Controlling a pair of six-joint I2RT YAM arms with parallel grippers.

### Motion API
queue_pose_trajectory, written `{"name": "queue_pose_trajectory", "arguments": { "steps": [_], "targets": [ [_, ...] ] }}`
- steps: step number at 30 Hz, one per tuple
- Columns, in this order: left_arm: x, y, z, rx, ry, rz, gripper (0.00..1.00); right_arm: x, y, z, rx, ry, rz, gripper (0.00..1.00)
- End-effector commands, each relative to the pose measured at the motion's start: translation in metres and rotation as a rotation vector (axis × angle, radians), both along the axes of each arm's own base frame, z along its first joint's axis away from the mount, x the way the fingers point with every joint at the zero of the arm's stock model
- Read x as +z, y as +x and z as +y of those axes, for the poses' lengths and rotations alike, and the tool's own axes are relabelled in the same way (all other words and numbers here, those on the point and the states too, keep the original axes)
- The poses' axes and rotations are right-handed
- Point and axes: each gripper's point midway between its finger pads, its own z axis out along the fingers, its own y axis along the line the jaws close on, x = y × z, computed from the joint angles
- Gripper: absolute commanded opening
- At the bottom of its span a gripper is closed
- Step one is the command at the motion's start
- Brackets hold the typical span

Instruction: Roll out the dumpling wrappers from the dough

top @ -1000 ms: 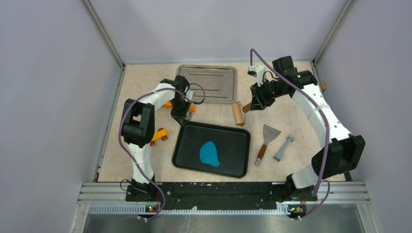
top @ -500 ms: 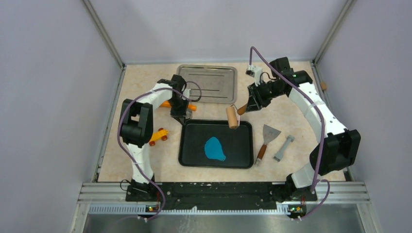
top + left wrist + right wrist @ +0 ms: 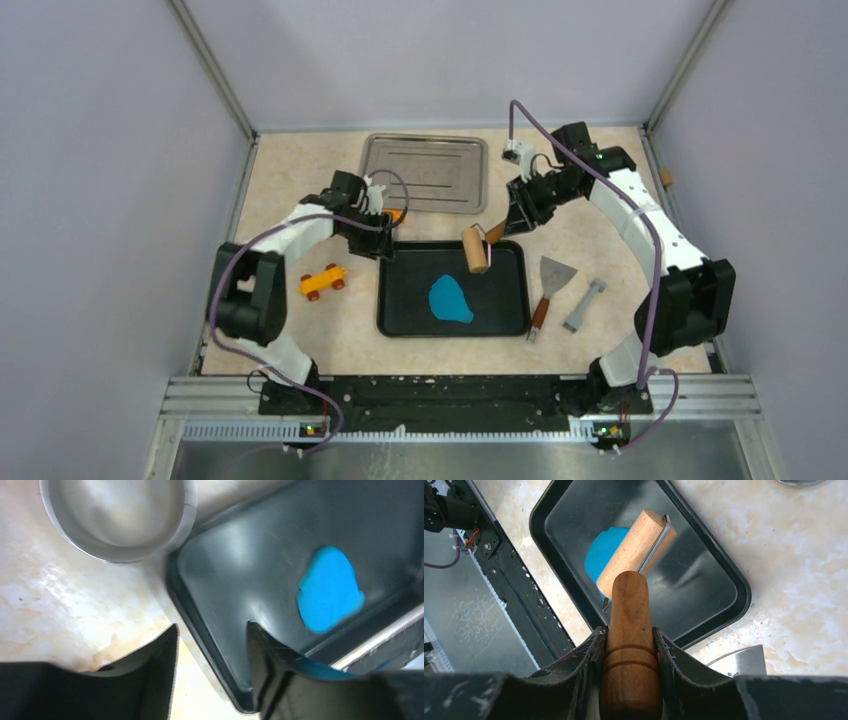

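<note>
dough (image 3: 450,300) lies mid black tray (image 3: 400,328), bare floor all round. right gripper (image 3: 629,632) clamps the roller (image 3: 636,545) by its handle above the far edge. left gripper (image 3: 211,629) gapes empty at the far-left corner, rim blurred.

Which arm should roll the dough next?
Right. The right end effector grips the roller, hanging over the tray near the dough. The left end effector is open and empty at the tray's corner.

Blue dough (image 3: 451,299) in a black tray (image 3: 410,290)
It is one bright blue lump, flat and blobby, lying near the middle of the tray.
</note>
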Motion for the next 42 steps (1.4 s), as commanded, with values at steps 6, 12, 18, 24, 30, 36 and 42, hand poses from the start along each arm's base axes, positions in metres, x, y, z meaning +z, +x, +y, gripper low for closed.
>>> {"name": "queue_pose_trajectory", "arguments": {
  "steps": [6, 12, 18, 24, 30, 36, 42],
  "targets": [
    [0.152, -0.042, -0.094, -0.724, -0.237, -1.171, 0.83, 0.002, -0.012, 0.015, 0.112, 0.096, 0.021, 0.0],
    [0.175, -0.042, -0.164, -0.869, -0.286, -1.203, 0.81, 0.008, -0.008, 0.024, 0.109, 0.169, 0.029, 0.0],
    [0.175, -0.022, -0.206, -0.884, -0.321, -1.183, 0.79, 0.012, -0.013, 0.033, 0.06, 0.253, 0.084, 0.0],
    [0.155, -0.019, -0.229, -0.929, -0.372, -1.105, 0.73, 0.015, -0.011, 0.03, 0.038, 0.251, 0.058, 0.0],
    [0.153, -0.04, -0.23, -0.977, -0.442, -1.064, 0.73, 0.011, -0.011, 0.028, 0.023, 0.248, 0.079, 0.0],
    [0.14, -0.061, -0.238, -1.06, -0.528, -0.966, 0.73, 0.01, -0.01, 0.025, -0.006, 0.243, 0.064, 0.0],
    [0.12, -0.041, -0.244, -0.983, -0.436, -0.97, 0.56, 0.014, -0.018, 0.026, -0.003, 0.275, 0.059, 0.0]
  ]
}}
